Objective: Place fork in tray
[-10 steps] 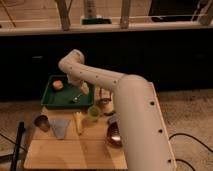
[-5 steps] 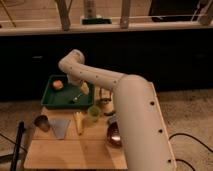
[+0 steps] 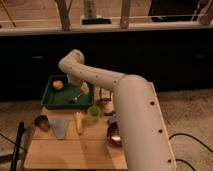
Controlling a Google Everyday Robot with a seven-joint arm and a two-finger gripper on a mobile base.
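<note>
Where small thin silvery metal fork [image 3: 77,96] lies: on floor of dark green rectangular raised-rim plastic tray [image 3: 54,101], right half, near front wall.
Gripper [image 3: 84,90]: low over tray, just beside fork's upper end; open or closed, cannot tell; contact with fork, cannot tell.
Risk 1: if not let go, fork lifted or dragged back over rim on retreat.
Risk 2: sideways sweep on retreat, fork flicked toward small round orange object [image 3: 58,84] in tray's far-left corner.
Risk 3: tray nudged along light wooden board [image 3: 75,152] into small green cup [image 3: 93,114] just beside front-right corner.
</note>
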